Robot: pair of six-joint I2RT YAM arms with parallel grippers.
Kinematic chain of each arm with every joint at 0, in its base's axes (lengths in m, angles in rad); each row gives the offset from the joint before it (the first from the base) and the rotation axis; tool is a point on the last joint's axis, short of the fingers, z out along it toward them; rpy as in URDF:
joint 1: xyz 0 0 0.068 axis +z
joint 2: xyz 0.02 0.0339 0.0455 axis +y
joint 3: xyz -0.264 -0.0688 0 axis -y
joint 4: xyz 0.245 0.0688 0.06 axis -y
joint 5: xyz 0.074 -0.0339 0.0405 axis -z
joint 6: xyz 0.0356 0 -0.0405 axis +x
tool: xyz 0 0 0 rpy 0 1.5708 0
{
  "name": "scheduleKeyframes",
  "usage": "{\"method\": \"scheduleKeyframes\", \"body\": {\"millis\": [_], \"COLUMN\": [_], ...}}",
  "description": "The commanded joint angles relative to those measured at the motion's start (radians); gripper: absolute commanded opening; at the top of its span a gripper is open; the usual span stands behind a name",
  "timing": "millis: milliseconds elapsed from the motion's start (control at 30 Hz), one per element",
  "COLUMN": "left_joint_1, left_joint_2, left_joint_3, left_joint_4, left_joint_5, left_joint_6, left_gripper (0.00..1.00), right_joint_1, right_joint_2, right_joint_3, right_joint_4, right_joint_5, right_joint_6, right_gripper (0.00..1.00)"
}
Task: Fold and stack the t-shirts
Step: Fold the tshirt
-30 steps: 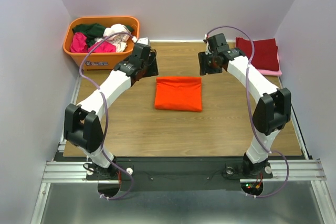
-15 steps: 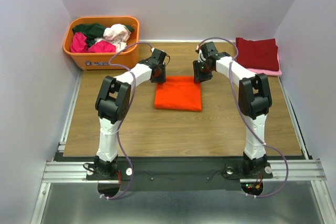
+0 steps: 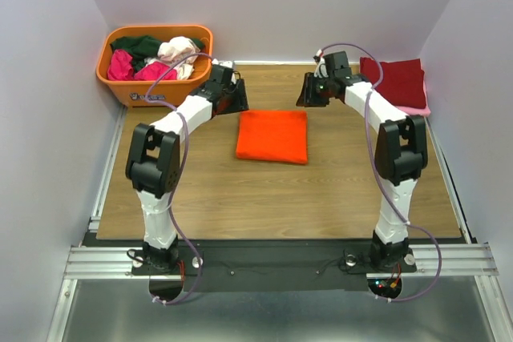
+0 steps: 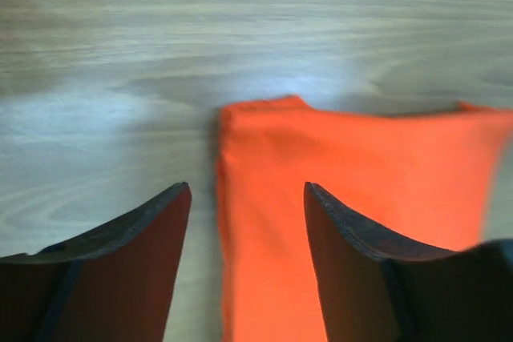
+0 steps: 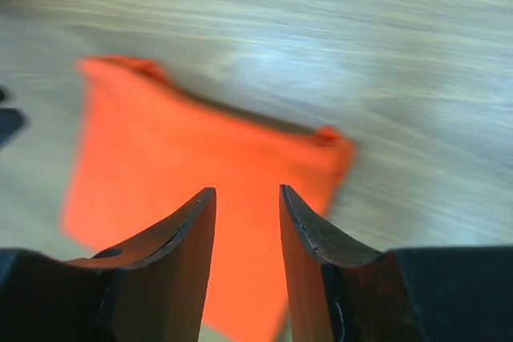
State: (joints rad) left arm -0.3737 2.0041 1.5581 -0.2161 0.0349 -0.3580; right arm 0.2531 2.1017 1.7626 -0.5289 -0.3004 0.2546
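The folded orange t-shirt (image 3: 272,137) lies flat as a neat rectangle in the middle of the wooden surface (image 3: 240,198), between the two arms. In the top view the left tool (image 3: 231,95) sits just beyond the shirt's far-left corner and the right tool (image 3: 314,92) just beyond its far-right corner. The left wrist view shows the left tool's fingers (image 4: 152,230) spread fairly wide with nothing between them; the shirt's side edge runs down through the gap, and the corner lies just ahead of the tips. The right wrist view, somewhat blurred, shows the right tool's fingers (image 5: 180,238) apart by only a narrow gap, also gripping nothing, with orange cloth visible through the gap. Neither tool touches the cloth. At the far-right edge a folded dark red t-shirt (image 3: 393,78) rests on a pink t-shirt (image 3: 415,109). Loose t-shirts (image 3: 152,55) fill the orange tub (image 3: 120,86) at the far left.
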Motion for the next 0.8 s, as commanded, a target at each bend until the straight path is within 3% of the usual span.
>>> {"method": "scheduleKeyframes", "body": {"millis": [0,33,200,367,600,767], "left_joint_1": [-0.014,-0.013,-0.005,0.018,0.064,0.064], "left_joint_2": [-0.156,-0.151,-0.067,0.039,0.076,-0.129], "left_joint_3": [-0.113,-0.125,-0.223,-0.228,-0.250,-0.320], "left_joint_4": [0.199,0.234,0.427,0.530,0.546,0.485], "left_joint_5": [0.123,0.125,0.172,0.221,0.264,0.253], "left_joint_6": [-0.068,-0.082,-0.130,-0.154,-0.133,-0.143], "left_gripper": [0.65,0.58,0.49,0.47,0.47,0.52], "right_joint_1": [-0.002,0.000,-0.017,-0.064,-0.143,-0.141], "right_joint_2": [-0.100,-0.089,-0.034,0.058,0.112,-0.029], "right_joint_3": [-0.072,-0.098,-0.201,-0.296,-0.331,-0.339], "right_joint_4": [0.257,0.324,0.529,0.763,0.805,0.721], "right_joint_5": [-0.215,-0.262,-0.350,-0.436,-0.456,-0.467], "right_joint_6": [0.130,0.161,0.251,0.325,0.322,0.307], "right_gripper": [0.43,0.43,0.43,0.43,0.43,0.48]}}
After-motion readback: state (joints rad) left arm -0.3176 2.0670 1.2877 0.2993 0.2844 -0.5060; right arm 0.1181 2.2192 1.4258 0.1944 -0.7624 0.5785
